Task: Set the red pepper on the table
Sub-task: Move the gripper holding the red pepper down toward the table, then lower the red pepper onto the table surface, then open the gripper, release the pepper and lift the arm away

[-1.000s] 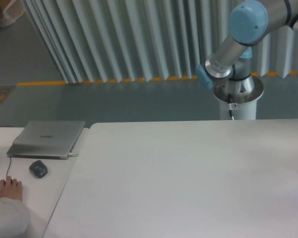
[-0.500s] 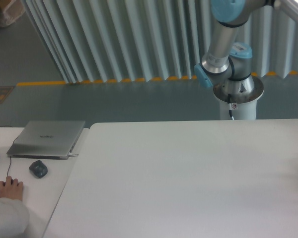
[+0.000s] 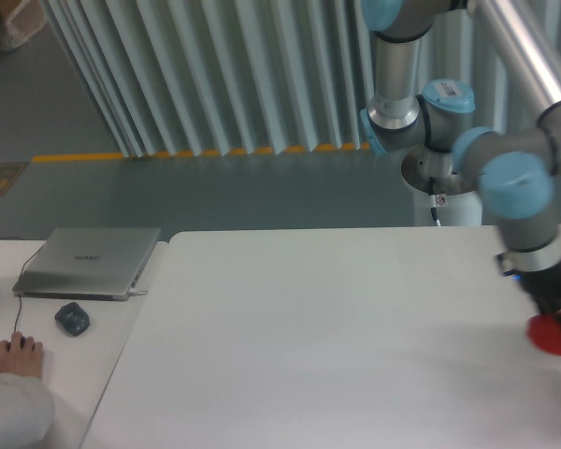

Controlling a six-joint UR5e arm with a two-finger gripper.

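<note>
The tool (image 3: 553, 318) is grasping the red pepper (image 3: 552, 335) at the right edge of the view, high above the table. The pepper is round, so I think it may roll on the table if it is let go here.

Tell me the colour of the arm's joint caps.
Light blue, seen in the fixed camera view on the arm.

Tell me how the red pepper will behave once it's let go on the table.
The red pepper, at the hand near the right edge of the view, looks rounded, so it may roll or rock. The tabletop looks smooth, offering little to stop it. The blurred view hides its stem and base.
</note>
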